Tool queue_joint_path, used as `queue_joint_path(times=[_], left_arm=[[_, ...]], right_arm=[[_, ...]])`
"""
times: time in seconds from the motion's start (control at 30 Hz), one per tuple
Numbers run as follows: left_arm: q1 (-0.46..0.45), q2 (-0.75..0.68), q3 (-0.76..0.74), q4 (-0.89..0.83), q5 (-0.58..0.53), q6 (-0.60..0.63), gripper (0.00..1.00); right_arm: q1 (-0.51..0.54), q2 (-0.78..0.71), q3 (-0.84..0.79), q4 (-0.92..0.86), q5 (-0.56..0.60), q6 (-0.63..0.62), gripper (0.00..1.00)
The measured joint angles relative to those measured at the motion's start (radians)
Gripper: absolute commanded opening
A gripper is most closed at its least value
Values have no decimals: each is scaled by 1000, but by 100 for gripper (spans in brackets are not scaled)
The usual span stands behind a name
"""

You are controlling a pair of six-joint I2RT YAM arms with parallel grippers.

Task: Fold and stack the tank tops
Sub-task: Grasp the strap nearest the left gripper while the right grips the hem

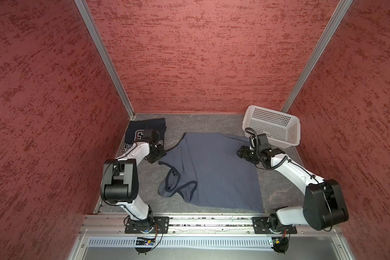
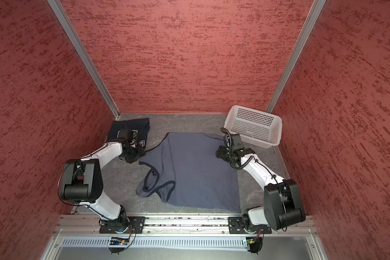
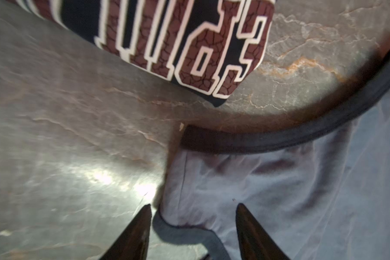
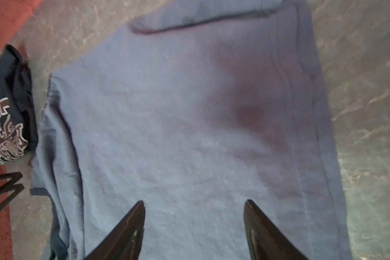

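In both top views a white perforated basket (image 1: pixel 271 126) sits tilted at back right; the slate-grey tank top (image 1: pixel 214 171) lies spread on the marbled table (image 1: pixel 149 200), the navy tank top (image 1: pixel 140 129) folded at back left. Left wrist view — left pincer (image 3: pixel 194 206) open over its dark-trimmed edge. Right wrist view — right pincer (image 4: pixel 194 201) open above the grey cloth

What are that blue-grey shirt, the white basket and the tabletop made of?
Blue-grey tank top: soft matte cloth, probably cotton; it wrinkles and has stitched hems. White basket: rigid moulded plastic, with perforated walls. Tabletop: grey, veined like stone, slightly shiny; possibly a printed laminate.
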Motion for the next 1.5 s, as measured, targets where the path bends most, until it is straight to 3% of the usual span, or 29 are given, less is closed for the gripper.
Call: queue_joint_path(times=[0.27,0.47,0.6,0.77,0.9,0.97,1.07,1.17,1.23,1.37,1.5], left_arm=[[-3,97,34,8,-3,5,53],[-18,98,37,5,-11,16,17],[-63,96,109,-36,-48,43,3],[-135,53,293,-66,-132,95,0],[-124,48,483,-94,-178,136,0],[-99,71,577,-107,-186,156,6],[-57,163,734,-146,-200,190,57],[-30,283,859,-198,-220,199,77],[-26,308,844,-224,-234,200,86],[-39,207,626,-226,-229,164,88],[-47,-80,306,-185,-210,97,84]], right_arm=[[5,0,-31,16,10,11,70],[6,0,-44,22,27,14,70],[5,6,-53,21,68,20,70],[6,55,-78,24,100,34,70],[6,109,-96,23,111,42,71],[6,119,-101,23,118,42,71],[5,121,-101,24,124,42,72],[6,120,-101,24,126,42,73],[5,115,-101,24,126,42,73],[6,80,-102,22,122,42,73],[18,15,-102,22,99,42,71]])
